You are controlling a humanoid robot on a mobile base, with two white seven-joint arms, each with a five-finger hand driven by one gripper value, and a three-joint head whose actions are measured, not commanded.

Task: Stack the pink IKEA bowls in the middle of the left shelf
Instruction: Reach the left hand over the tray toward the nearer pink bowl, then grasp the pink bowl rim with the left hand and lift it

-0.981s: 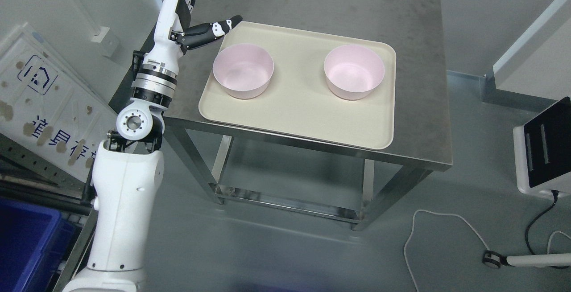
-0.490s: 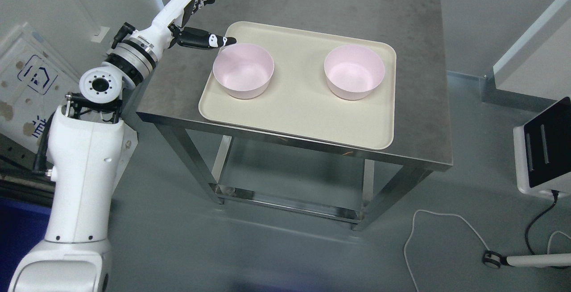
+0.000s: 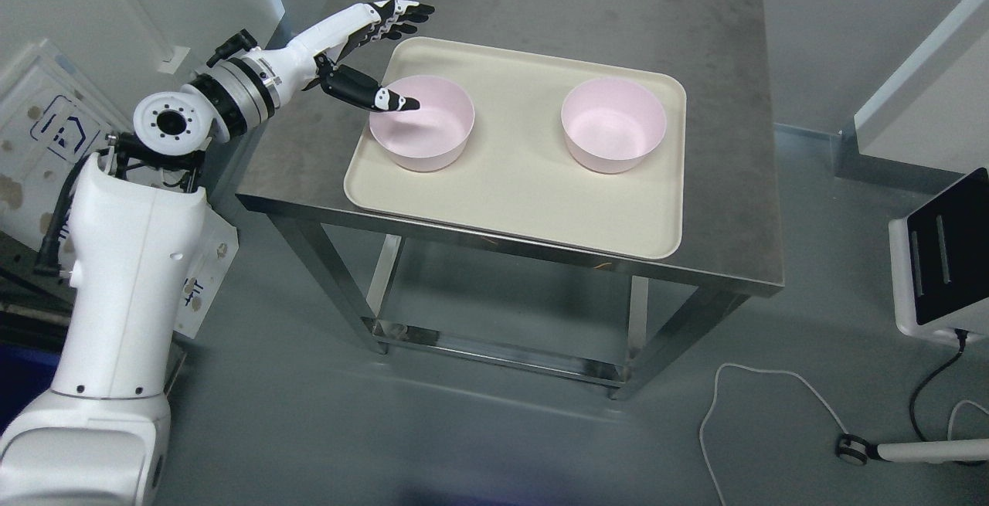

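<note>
Left hand [image 3: 369, 50] spread open, empty, thumb over the near pink bowl [image 3: 421, 122]; it should straddle the rim, then pinch firmly.

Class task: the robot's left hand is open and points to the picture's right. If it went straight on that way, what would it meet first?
Probably the left pink bowl: the left hand already has its thumb over the rim, though height is unclear.

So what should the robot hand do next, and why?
Probably close on the near pink bowl. The left hand is open, with its thumb over that bowl's rim and its fingers behind it, holding nothing. The other pink bowl sits apart on the same tray, so nothing is stacked yet.
</note>
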